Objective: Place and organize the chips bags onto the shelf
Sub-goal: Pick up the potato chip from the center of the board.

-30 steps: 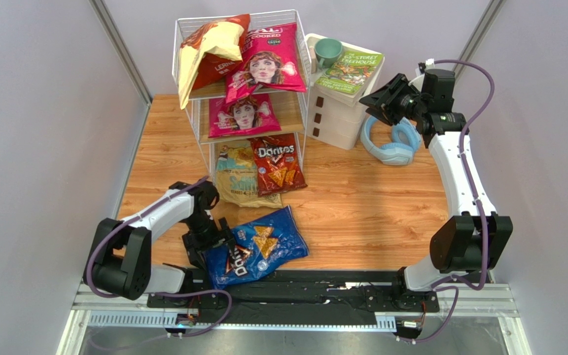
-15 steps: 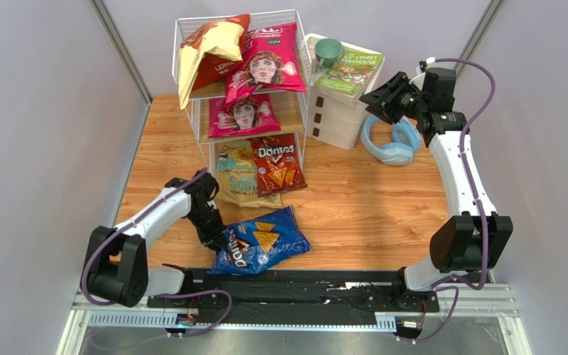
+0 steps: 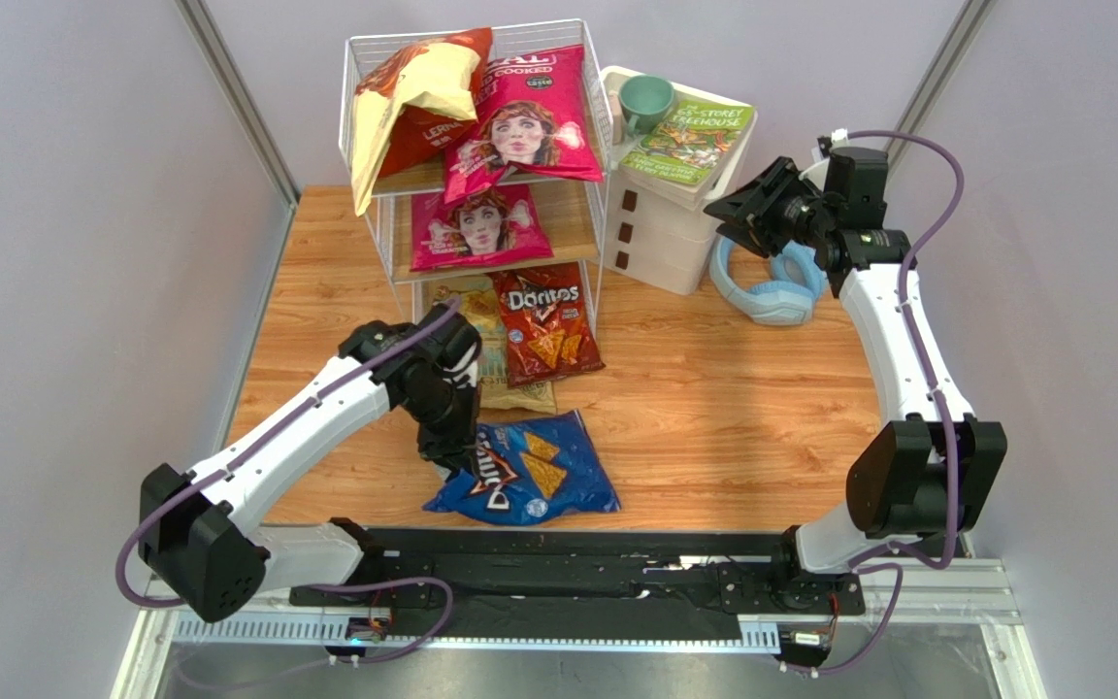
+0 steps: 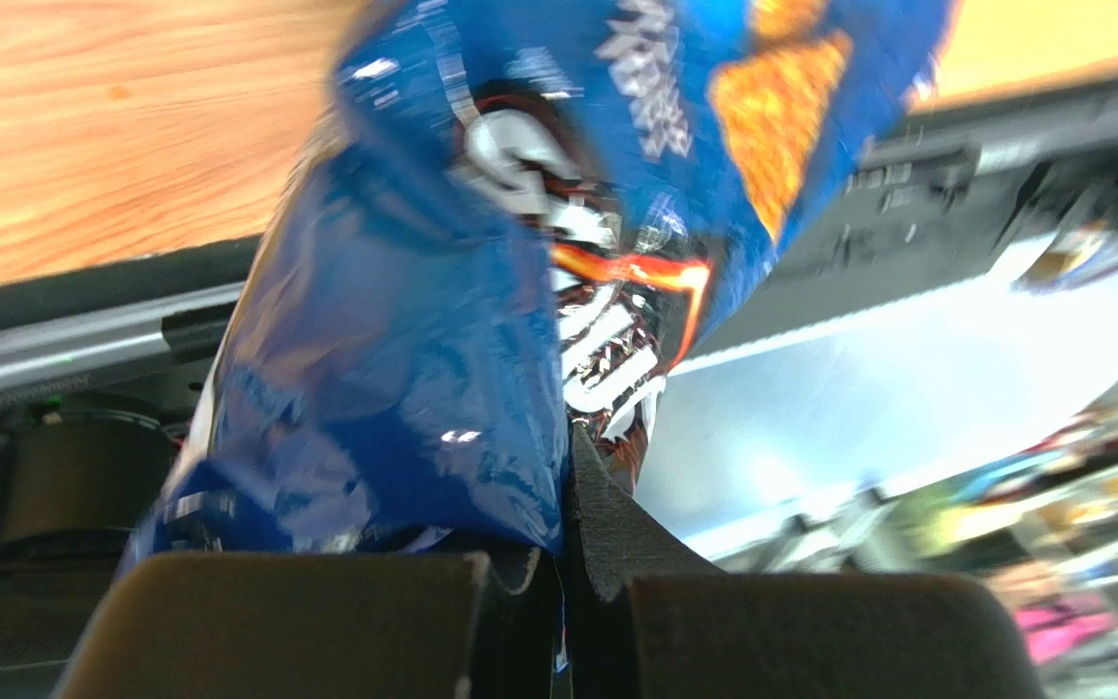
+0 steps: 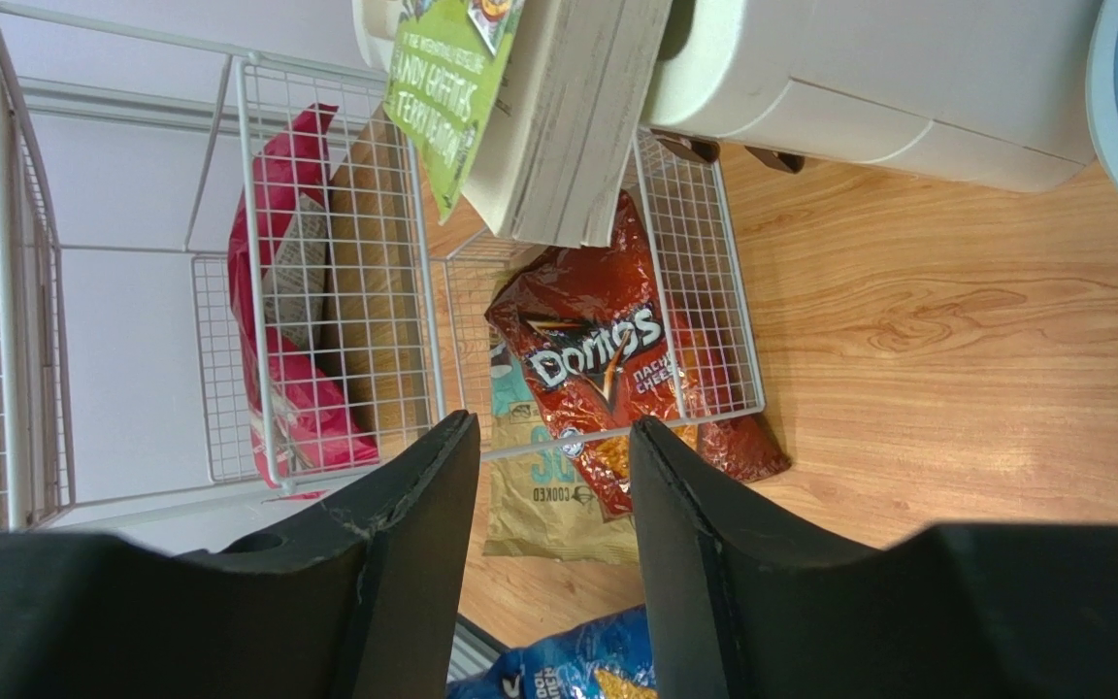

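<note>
On the table [image 3: 755,423], just in front of the shelf [image 3: 574,219], the left gripper [image 3: 451,443] is fully closed on 1 edge of the blue Doritos bag [image 3: 533,475]. The left wrist view shows the blue foil pinched between the 2 fingers [image 4: 303,626], with the rest of the bag extending away from them. The red Doritos bag [image 3: 548,324] and the tan-and-teal bag [image 3: 504,385] lie side by side at the foot of the shelf. The middle tier holds 1 magenta bag [image 3: 478,226]. The top tier holds the second magenta bag [image 3: 529,124] and the orange-and-cream bag [image 3: 412,91]. The right gripper [image 3: 737,204] is partly open and holds nothing; it hovers beside the white drawer unit [image 3: 667,241], above the blue headphones [image 3: 776,296].
</note>
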